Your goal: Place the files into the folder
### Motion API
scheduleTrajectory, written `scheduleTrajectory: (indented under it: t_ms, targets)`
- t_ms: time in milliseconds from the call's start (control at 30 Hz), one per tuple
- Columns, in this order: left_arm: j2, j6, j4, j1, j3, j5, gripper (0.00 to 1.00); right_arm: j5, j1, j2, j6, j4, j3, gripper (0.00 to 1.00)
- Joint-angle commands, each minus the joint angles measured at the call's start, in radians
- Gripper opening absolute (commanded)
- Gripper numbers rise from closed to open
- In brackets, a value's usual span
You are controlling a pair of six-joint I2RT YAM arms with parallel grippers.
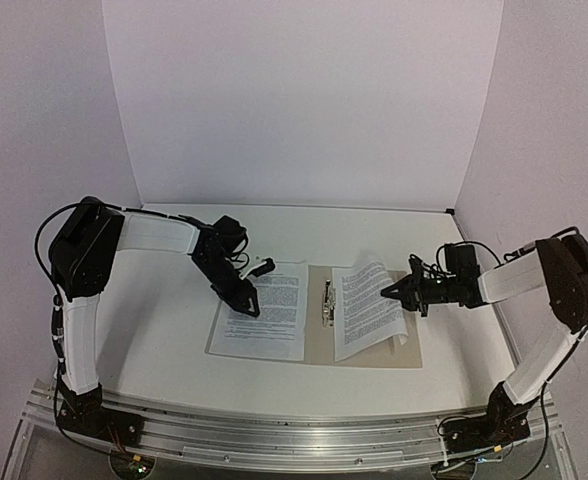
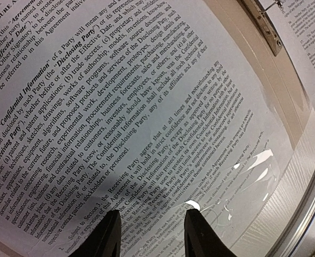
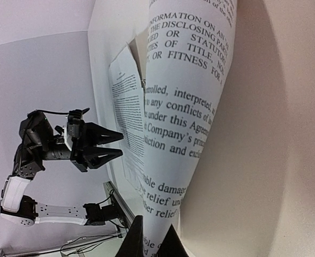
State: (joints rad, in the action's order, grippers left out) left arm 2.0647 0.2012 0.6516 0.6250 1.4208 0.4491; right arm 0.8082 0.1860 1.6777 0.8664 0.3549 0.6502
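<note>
1. Folder (image 1: 317, 340) lies open on the desk (image 1: 164, 330).
2. Right pincer (image 1: 385, 293) pinches the edge of the curled right sheet (image 1: 362, 310), above the folder.
3. Left pincer (image 1: 251, 309) stands spread over the flat left sheet (image 1: 274, 318).

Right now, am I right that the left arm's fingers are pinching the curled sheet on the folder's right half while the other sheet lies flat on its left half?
Not quite: the right arm's fingers pinch the curled sheet, as the right wrist view shows. The folder halves and the flat other sheet are as you say.
</note>
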Motion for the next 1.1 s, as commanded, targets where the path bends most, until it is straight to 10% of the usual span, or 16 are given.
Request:
scheduleTrajectory:
  t_ms: [0, 667, 1067]
  targets:
    - [-0.003, -0.004, -0.019, 0.0, -0.005, -0.002, 0.41, 0.025, 0.006, -0.058, 0.044, 0.092, -0.039, 0.09]
    - [-0.005, -0.005, -0.017, 0.0, 0.001, -0.004, 0.41, 0.033, 0.044, 0.082, 0.007, 0.158, -0.034, 0.08]
    - [-0.003, -0.002, -0.014, -0.001, 0.002, -0.003, 0.41, -0.088, 0.044, 0.047, -0.169, -0.131, 0.053, 0.18]
